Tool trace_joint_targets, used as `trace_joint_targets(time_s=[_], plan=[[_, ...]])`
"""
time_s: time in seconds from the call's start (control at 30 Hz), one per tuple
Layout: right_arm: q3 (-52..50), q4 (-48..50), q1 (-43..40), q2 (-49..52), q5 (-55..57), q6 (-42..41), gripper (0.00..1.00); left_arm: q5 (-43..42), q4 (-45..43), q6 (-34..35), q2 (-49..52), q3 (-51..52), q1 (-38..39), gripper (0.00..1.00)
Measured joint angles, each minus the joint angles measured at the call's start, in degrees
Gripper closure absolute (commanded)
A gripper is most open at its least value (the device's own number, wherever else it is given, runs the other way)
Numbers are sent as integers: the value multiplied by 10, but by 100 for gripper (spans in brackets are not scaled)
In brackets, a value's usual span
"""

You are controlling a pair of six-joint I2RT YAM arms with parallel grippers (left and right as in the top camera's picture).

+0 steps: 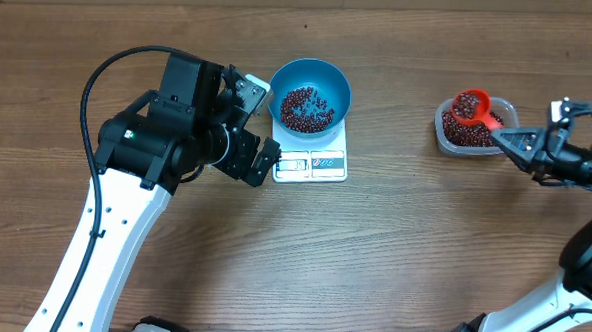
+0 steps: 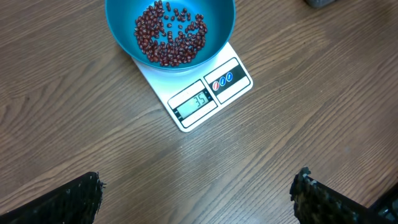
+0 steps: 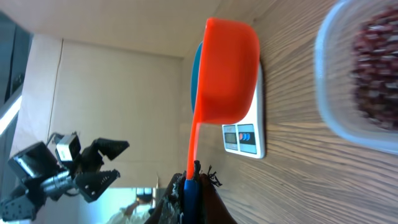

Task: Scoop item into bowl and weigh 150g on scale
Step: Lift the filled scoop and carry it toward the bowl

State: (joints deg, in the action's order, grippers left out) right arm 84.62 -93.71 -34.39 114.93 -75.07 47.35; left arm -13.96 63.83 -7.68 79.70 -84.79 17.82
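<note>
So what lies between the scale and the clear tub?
Overhead view: only bare wooden table lies between the scale and the clear tub.

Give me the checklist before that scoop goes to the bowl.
1. Grip: ok, right gripper is shut on the handle of the orange scoop.
2. Load: ok, beans show in it, over the tub.
3. Seating: ok, bowl rests on the scale.
4. Target: not ok, display seems to read about 35.
5. Path: ok, left gripper is open, apart from the bowl.
</note>
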Motion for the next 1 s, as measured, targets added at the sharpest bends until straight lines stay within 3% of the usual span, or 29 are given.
trace_joint_targets(time_s=[0.67, 1.0], plan=[[41, 15, 216, 0, -36, 7, 96, 0, 0, 0, 0, 0, 0, 1], [43, 165, 273, 0, -61, -101, 96, 0, 0, 0, 0, 0, 0, 0]])
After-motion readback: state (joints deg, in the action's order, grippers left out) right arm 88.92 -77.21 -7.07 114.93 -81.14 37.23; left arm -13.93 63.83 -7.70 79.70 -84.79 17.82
